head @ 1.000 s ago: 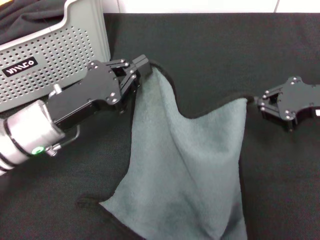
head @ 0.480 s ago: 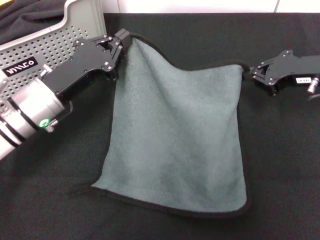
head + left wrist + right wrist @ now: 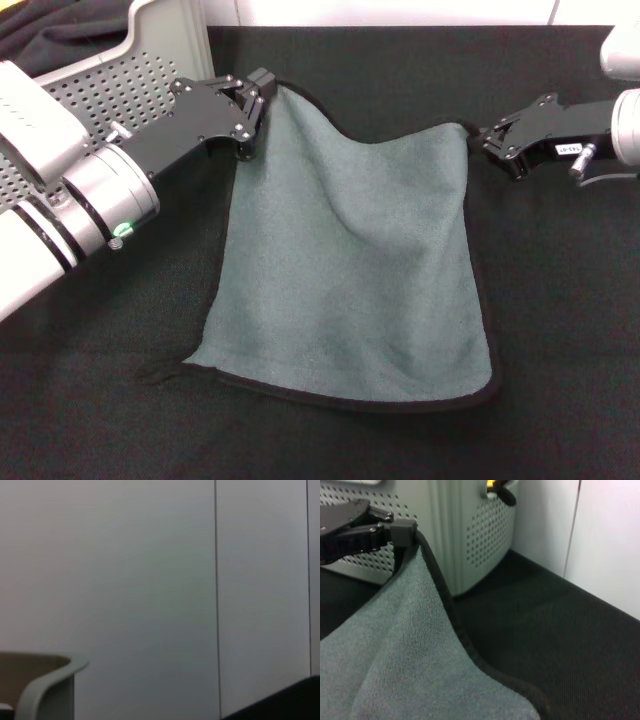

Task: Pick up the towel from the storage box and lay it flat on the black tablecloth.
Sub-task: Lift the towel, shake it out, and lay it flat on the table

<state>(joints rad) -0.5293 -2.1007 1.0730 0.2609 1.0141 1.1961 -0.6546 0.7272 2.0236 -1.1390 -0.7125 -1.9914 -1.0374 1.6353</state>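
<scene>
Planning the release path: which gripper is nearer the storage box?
Left. The left gripper holds a towel corner beside the storage box; the right gripper holds the opposite corner, farther away.

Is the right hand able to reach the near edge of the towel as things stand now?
Probably not yet. The right hand is shut on the towel's far right corner, and the left hand on the far left one. The near edge lies unobstructed on the tablecloth, but the right hand must let go first.

**Count of things in view**

One towel (image 3: pixel 350 260) is seen, one storage box (image 3: pixel 165 70), one black tablecloth (image 3: pixel 560 320), and one dark fabric bundle (image 3: pixel 60 35). Two grippers are counted: the left gripper (image 3: pixel 258 95) and the right gripper (image 3: pixel 480 138).
</scene>
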